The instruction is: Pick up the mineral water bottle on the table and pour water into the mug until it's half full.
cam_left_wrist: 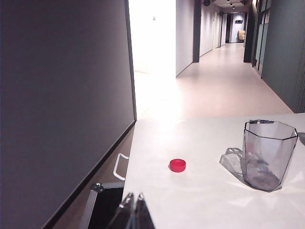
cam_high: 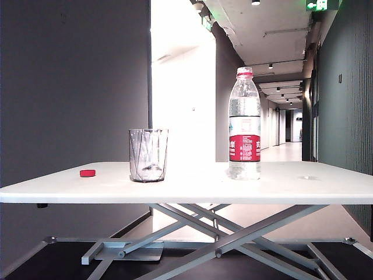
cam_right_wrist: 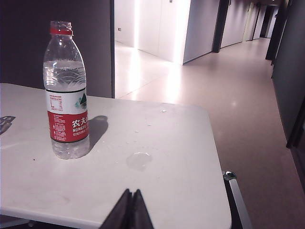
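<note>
Nothing has been picked up yet. The bottle [cam_high: 245, 125] stands upright and uncapped on the table [cam_high: 192, 186], and the mug [cam_high: 148, 155] stands empty well to its side. The red cap [cam_high: 87, 172] lies beside the mug.

The right gripper [cam_right_wrist: 130, 210] hangs back at the table's near edge with its fingers pressed together, empty. The bottle is ahead of it and off to one side, well apart. Its open neck suggests it is ready to pour, so it must stay upright when lifted.

The left gripper [cam_left_wrist: 135, 210] also waits at the near edge, tips together and empty. The cap lies near ahead, the mug [cam_left_wrist: 267, 155] farther off to the side.

A small puddle [cam_right_wrist: 139, 160] lies ahead of the right gripper.
</note>
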### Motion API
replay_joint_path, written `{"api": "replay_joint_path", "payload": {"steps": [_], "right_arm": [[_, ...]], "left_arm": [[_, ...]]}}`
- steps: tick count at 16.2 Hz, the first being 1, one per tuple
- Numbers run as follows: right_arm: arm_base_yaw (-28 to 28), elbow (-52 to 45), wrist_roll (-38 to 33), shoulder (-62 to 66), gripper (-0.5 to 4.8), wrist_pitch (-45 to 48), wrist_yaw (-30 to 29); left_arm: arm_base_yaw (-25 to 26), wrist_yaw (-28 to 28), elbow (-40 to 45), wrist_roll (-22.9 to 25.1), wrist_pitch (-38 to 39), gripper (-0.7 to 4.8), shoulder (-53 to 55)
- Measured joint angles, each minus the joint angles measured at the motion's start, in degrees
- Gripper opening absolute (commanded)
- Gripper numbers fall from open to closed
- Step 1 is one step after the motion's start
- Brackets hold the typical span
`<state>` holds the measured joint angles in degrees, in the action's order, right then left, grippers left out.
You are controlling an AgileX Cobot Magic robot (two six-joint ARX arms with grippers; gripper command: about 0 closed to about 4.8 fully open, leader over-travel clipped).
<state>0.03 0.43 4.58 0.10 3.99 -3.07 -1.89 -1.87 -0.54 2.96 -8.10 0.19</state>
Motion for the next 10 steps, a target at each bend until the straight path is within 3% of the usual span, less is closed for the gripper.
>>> {"api": "replay_joint_path", "payload": {"steps": [9,10], "right_arm": [[0.0,0.0,0.0,0.0,-0.08,0.0,0.0],[0.0,0.0,-1.3,0.0,-0.08,-0.2,-0.8]], "left_arm": [[0.0,-0.2,0.0,-0.2,0.0,-0.05,0.0],[0.0,-2.9,0.0,-1.9,0.2,-0.05,0.0]]}}
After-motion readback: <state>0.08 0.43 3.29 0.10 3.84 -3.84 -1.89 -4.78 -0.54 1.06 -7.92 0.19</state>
